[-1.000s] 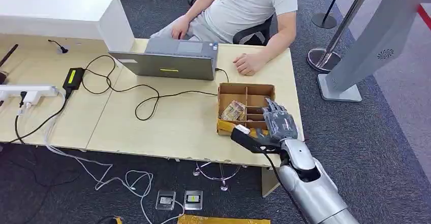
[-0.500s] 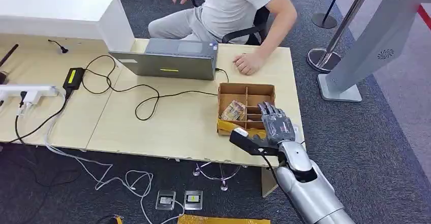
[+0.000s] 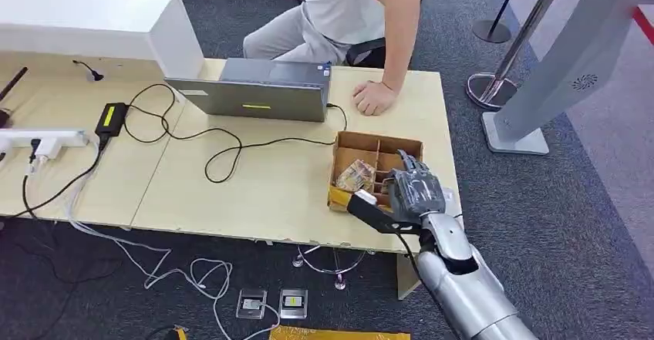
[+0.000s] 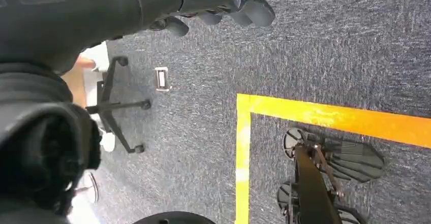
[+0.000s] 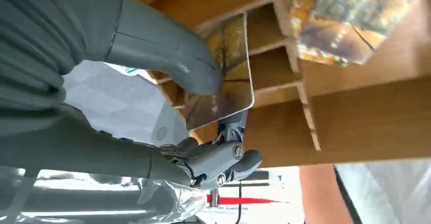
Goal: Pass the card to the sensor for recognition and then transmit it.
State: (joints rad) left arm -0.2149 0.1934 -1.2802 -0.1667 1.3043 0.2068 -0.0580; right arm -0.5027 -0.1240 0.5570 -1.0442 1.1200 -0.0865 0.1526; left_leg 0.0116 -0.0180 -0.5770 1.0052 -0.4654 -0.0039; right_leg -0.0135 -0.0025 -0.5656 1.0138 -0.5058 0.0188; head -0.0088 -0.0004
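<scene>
A divided cardboard box (image 3: 370,141) sits near the right end of the desk (image 3: 231,193). My right hand (image 3: 412,193) reaches into the box's near compartments. In the right wrist view the hand (image 5: 152,71) pinches a glossy gold-patterned card (image 5: 228,87) between thumb and fingers, just over the box's dividers (image 5: 305,112). A tall grey kiosk (image 3: 571,70) stands on the floor to the right of the desk. My left hand (image 4: 223,0) hangs over the carpet with nothing in it.
A person sits behind the desk with one hand (image 3: 374,97) resting on it, close to the box. A stack of cards (image 3: 355,174) lies in the box. A laptop (image 3: 258,97), cables, a power brick (image 3: 112,116) and barrier posts (image 3: 493,85) are nearby.
My right hand has drawn slightly left and closer over the box, and the box has shifted and turned a little. The person has leaned to the side, one hand staying on the desk.
</scene>
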